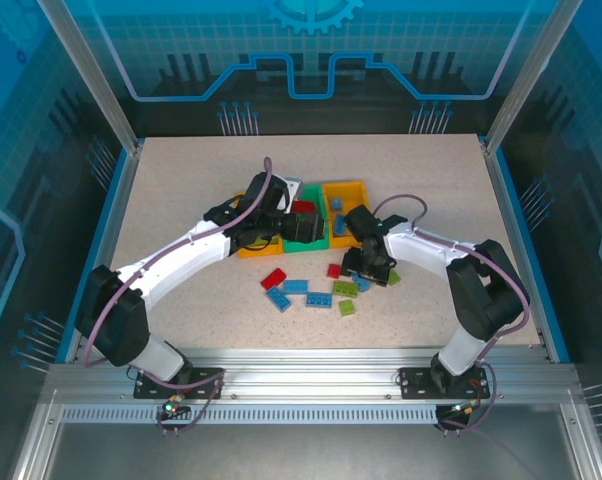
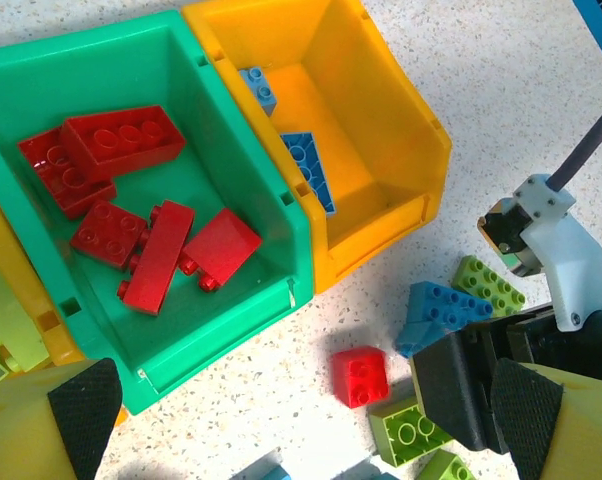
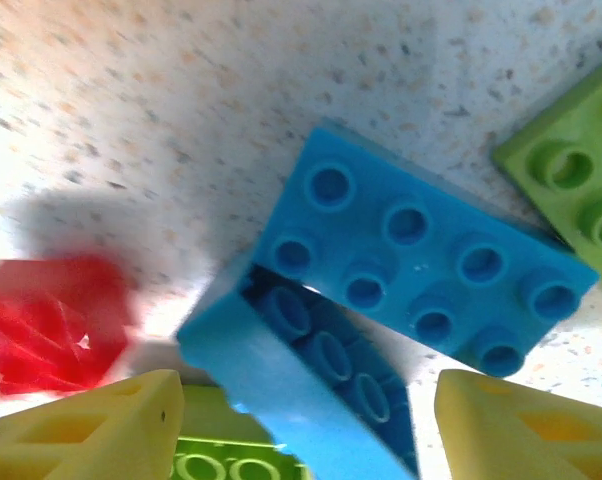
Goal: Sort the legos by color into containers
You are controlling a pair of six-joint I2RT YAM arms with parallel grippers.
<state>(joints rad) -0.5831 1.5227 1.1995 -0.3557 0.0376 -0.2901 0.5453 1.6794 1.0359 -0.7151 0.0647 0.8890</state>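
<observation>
The containers stand in a row: a green middle bin [image 2: 281, 200] holding several red legos [image 2: 121, 140], a yellow bin [image 2: 401, 110] with blue legos [image 2: 306, 170], and a yellow bin [image 2: 41, 320] with lime ones. My left gripper [image 1: 299, 225] hovers over the green bin's front edge, open and empty [image 2: 301, 430]. My right gripper [image 1: 369, 268] is low over the loose pile. Its open fingers [image 3: 91, 430] straddle a tilted blue lego [image 3: 281, 370], with a slight gap on the right. Behind it, a second blue lego [image 3: 431, 260] lies flat.
Loose legos lie in front of the bins: a small red one [image 2: 360, 376], lime ones [image 2: 489, 285], and red, blue and lime ones [image 1: 296, 286] on the speckled table [image 1: 181, 200]. The right arm's wrist [image 2: 551, 240] is close beside my left gripper.
</observation>
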